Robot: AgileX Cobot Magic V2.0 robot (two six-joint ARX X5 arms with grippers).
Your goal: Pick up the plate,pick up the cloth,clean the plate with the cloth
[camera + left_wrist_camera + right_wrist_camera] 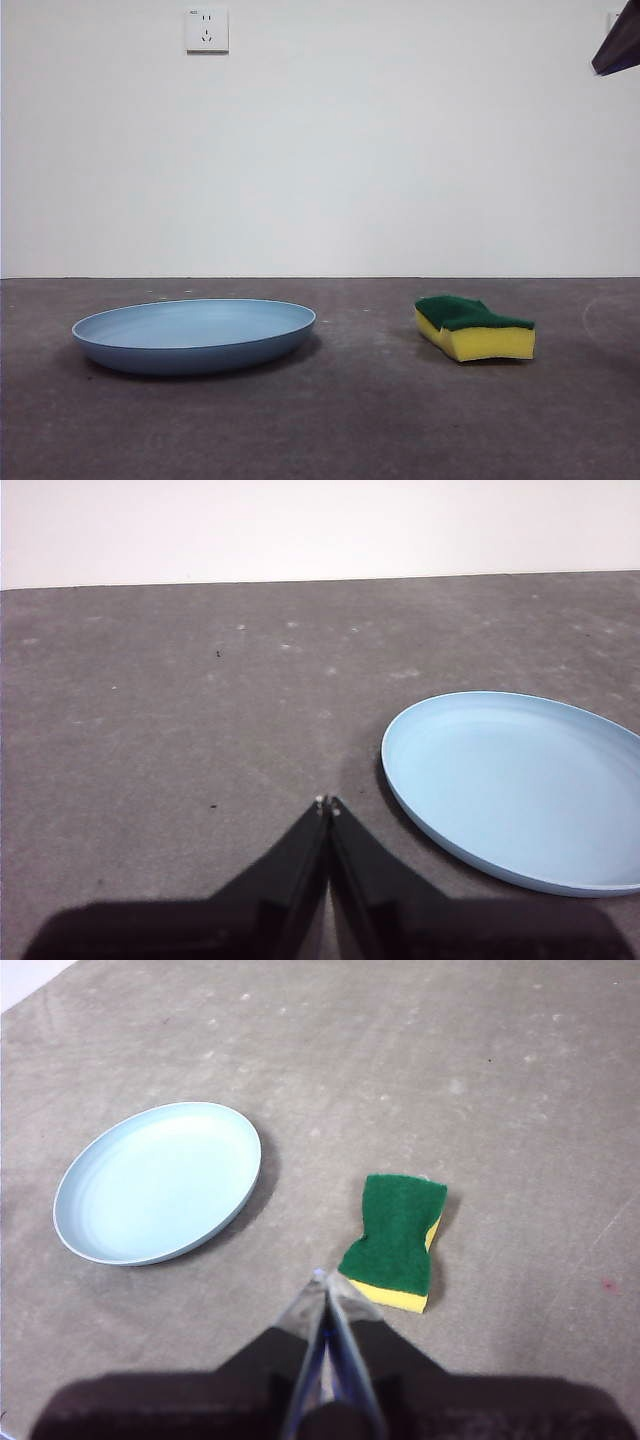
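The light-blue plate [193, 335] lies flat on the grey table at the left. It also shows in the left wrist view [515, 785] and the right wrist view [158, 1182]. The cloth is a yellow sponge with a dark green top [473, 327], lying on the table at the right, apart from the plate; it also shows in the right wrist view [395, 1240]. My left gripper [327, 803] is shut and empty, above the table beside the plate. My right gripper [322, 1277] is shut and empty, high above the table near the sponge; a black tip [618, 45] shows at the top right corner.
A white wall stands behind the table, with a socket [207, 30] high on it. The grey table top [360, 420] stretches in front of and between the plate and the sponge.
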